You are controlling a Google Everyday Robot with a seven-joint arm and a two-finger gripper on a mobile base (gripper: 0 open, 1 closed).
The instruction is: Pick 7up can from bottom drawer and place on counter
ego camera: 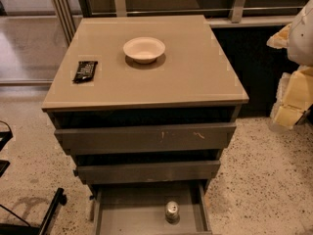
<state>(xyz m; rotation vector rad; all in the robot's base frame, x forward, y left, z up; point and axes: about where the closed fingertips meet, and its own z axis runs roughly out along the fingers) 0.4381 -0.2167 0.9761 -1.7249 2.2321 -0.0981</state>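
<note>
The 7up can (171, 212) stands upright in the open bottom drawer (127, 214), near its front middle, with its silver top showing. The counter (195, 72) is the glossy tan top of the grey cabinet. My arm and gripper (289, 109) show as white and cream parts at the right edge of the view. The gripper is beside the cabinet well above counter height, far above and to the right of the can, and touches nothing.
A cream bowl (144, 49) sits at the counter's back middle. A dark snack packet (85, 71) lies near its left edge. The top drawer (146, 137) and middle drawer (146, 171) stand slightly ajar. A black chair base (49, 214) is at the lower left on the speckled floor.
</note>
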